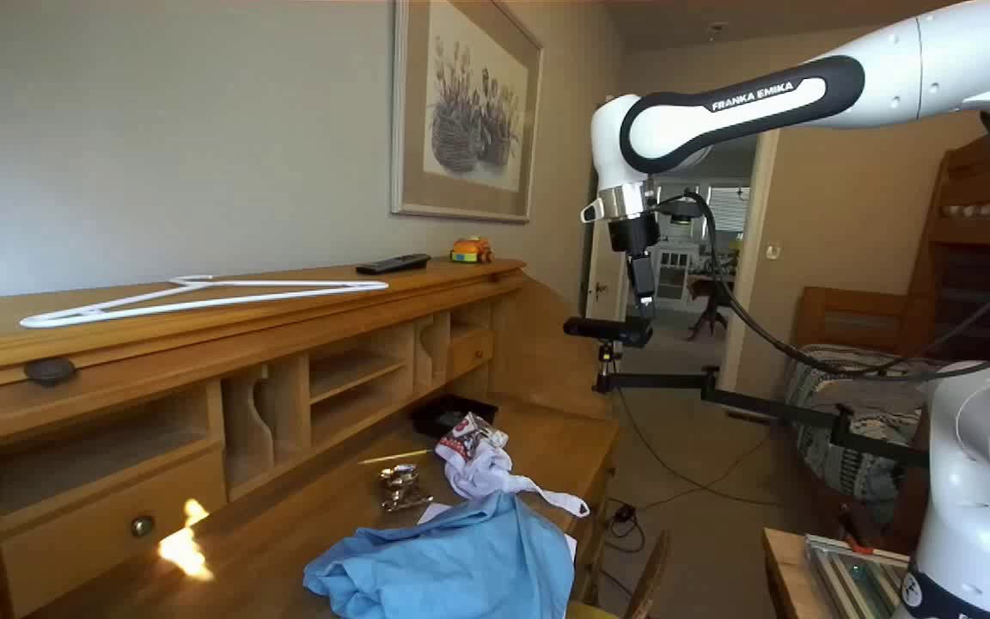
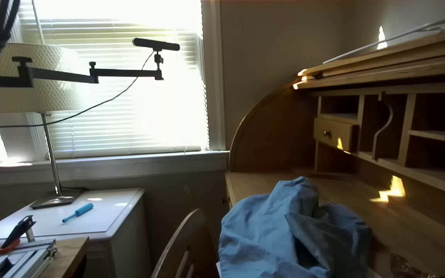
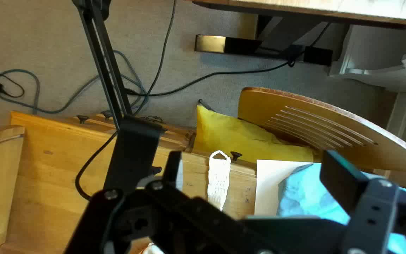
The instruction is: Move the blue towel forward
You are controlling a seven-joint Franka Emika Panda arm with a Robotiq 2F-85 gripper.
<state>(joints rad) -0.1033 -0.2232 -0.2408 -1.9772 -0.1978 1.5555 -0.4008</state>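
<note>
The blue towel (image 1: 452,559) lies crumpled on the desk near its front edge. It is in both exterior views, bunched up into a peak (image 2: 269,231), and partly in the wrist view (image 3: 301,194), where a gripper finger covers part of it. My gripper (image 1: 643,279) hangs high in the air, well above and apart from the towel, beyond the desk's far end in an exterior view. In the wrist view its two fingers (image 3: 254,171) stand wide apart with nothing held between them.
A camera on a black jointed arm (image 1: 607,331) stands close to the gripper. A white cloth (image 1: 478,468), a foil wrapper (image 1: 400,487) and a black tray (image 1: 452,415) lie near the towel. The desk's cubbies (image 2: 384,123) rise behind. A chair back (image 3: 294,116) stands at the front.
</note>
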